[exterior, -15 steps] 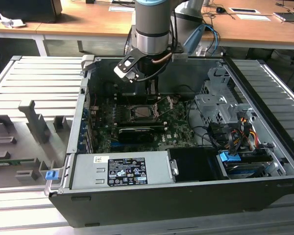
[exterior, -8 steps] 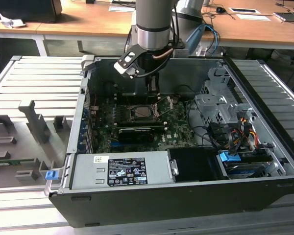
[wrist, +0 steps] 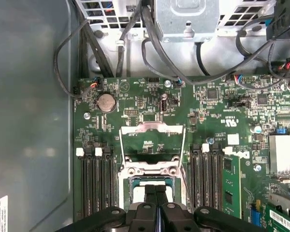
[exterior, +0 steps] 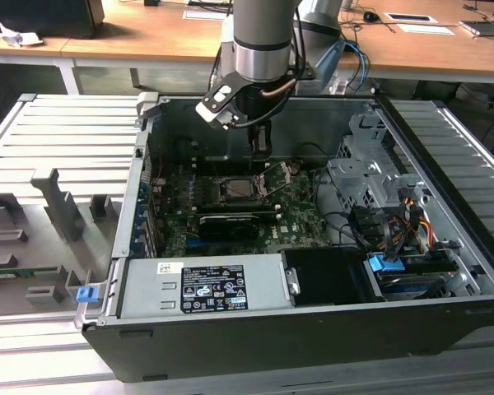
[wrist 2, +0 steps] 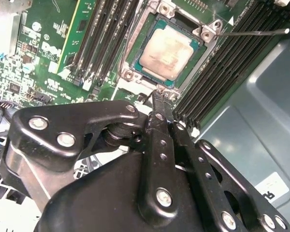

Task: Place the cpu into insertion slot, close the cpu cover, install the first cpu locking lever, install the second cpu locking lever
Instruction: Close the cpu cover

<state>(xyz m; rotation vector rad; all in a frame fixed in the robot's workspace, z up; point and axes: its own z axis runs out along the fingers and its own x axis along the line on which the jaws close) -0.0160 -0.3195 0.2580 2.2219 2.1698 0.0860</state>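
Here we are inside the open computer case, and the cpu is down flat in the insertion slot, its dull grey face up and square within the silvery rim. The gripper hangs just over the slot's edge, its 2 fingers pressed together with nothing visible between them, tips just beside the cpu rather than on it. In the first wrist view the cpu cover is swung open, away from the slot, hinged at the slot's edge, green board showing through its square opening. A thin locking lever sticks out from a slot corner, unlatched. Black memory slots run along 2 opposite sides of the slot. In the exterior view the arm comes straight down over the slot.
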